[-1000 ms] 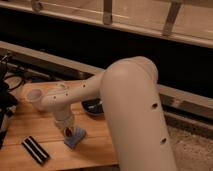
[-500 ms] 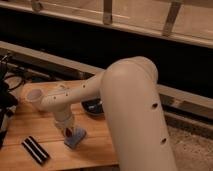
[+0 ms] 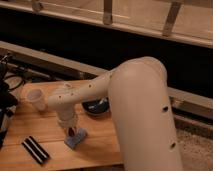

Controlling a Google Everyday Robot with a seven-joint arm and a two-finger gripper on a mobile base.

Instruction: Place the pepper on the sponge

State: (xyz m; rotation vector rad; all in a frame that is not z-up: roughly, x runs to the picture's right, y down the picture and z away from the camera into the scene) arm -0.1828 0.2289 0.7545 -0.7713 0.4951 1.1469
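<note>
Camera view: arm (image 3: 92, 91) bent downward, hand (image 3: 71, 130) by pepper (image 3: 73, 133) at sponge (image 3: 76, 140); grip unclear.

Surface (image 3: 45, 127): sponge (image 3: 76, 140) near the front edge, about midway along it. Hand (image 3: 70, 127) directly above the sponge, with the pepper (image 3: 73, 133) at its tip; contact with the sponge unclear. Flat block (image 3: 35, 150) left of the sponge, toward the front-left corner. Bowl (image 3: 95, 106) behind the sponge, nearer the back edge.

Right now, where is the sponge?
The sponge lies on the table, low and left of centre in the camera view, directly beneath the end effector, between a black block and a dark bowl.
</note>
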